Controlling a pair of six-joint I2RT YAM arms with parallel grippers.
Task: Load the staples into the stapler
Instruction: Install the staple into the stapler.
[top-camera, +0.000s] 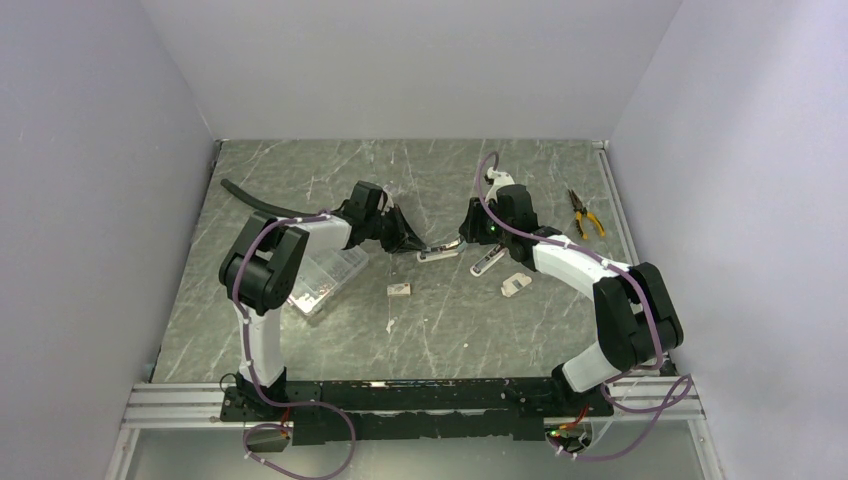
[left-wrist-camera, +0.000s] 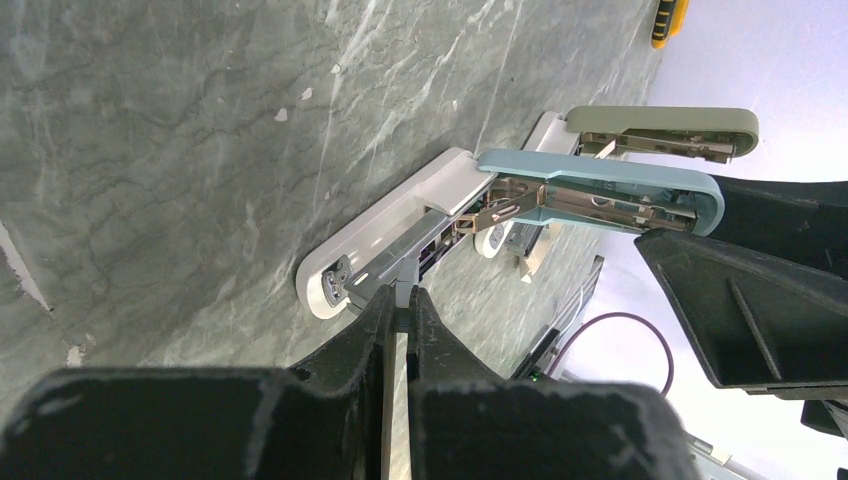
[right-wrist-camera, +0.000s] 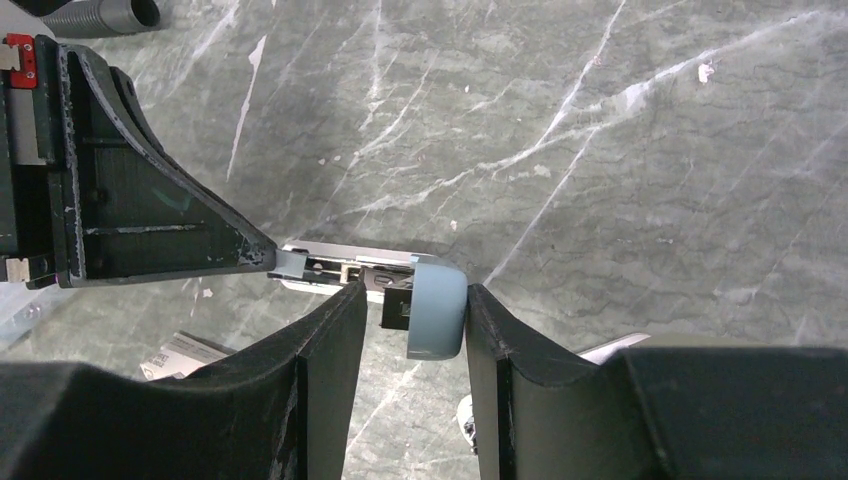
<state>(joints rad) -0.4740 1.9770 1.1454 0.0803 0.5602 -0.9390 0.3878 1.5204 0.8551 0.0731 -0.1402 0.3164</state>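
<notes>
**Status: stapler open, loading under way.**

The white-based stapler with a blue-grey hinged lid (left-wrist-camera: 520, 195) is lying on the grey marble-patterned table (left-wrist-camera: 180, 130) between the two arms. Its lid is standing swung away from the base, exposing the metal staple channel.

The left gripper (left-wrist-camera: 400, 300) is pinching a strip of staples at the front end of that channel, its fingers drawn together on the thin metal with almost no gap showing. The right gripper (right-wrist-camera: 415, 292) is straddling the free end of the lid. One finger is touching the lid's side while a narrow gap is showing at the other. It is only bracketing the lid, not clamping it.

The small white cardboard staple box with a red mark (top-camera: 400, 289) is lying flat on the table on the near side of the stapler, apart from both grippers. A strip of staples is showing in the left gripper. Whether the channel is holding any staples cannot be made out.

A second stapler with an olive-grey lid (left-wrist-camera: 660, 125), also open, is lying just beyond the first.

Judged from this layout, the opening step is looking complete. Two steps are appearing outstanding:

1. Seating the strip in the channel.
2. Closing the lid.
</notes>
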